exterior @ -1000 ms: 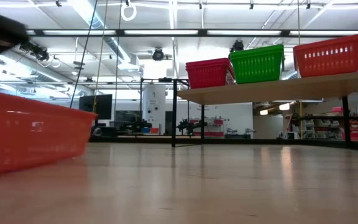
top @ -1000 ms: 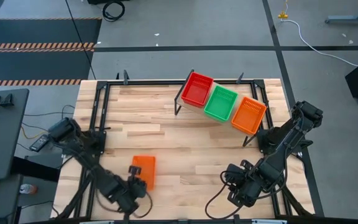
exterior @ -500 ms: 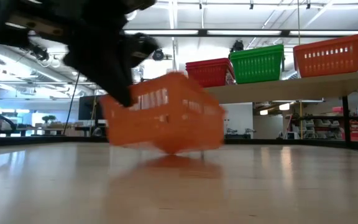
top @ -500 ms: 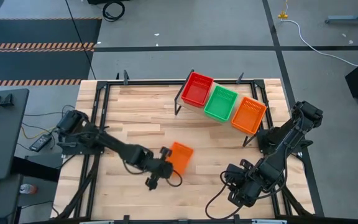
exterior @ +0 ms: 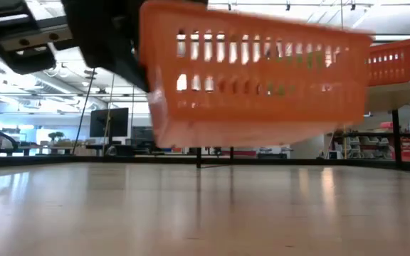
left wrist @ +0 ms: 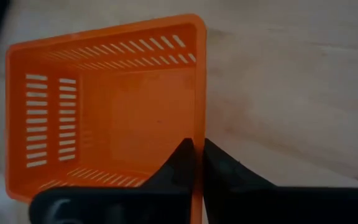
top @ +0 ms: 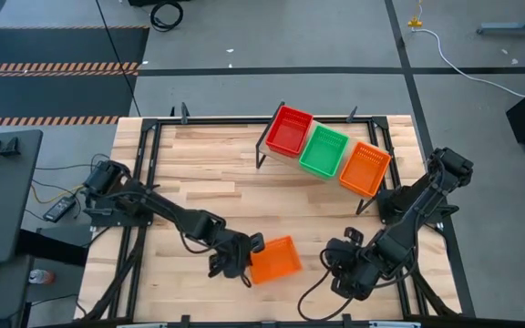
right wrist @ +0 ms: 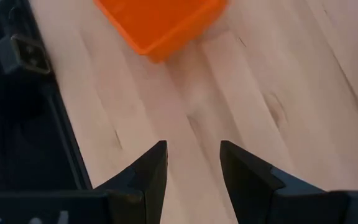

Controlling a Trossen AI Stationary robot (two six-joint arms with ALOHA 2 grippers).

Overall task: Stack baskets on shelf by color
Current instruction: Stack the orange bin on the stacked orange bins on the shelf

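You see an orange slotted basket (top: 274,260) in the dark left gripper (top: 245,265); red (top: 289,129), green (top: 324,150) and orange (top: 365,168) baskets on the pale wooden shelf (exterior: 397,91).

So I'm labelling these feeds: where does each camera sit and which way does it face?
High: overhead, straight down; both arms, shelf.
Low: tabletop height, level across; left arm carrying the orange basket.
Left wrist: looks past the left gripper pinching that basket's wall.
Right wrist: past the open right gripper onto table.
All four show that basket.
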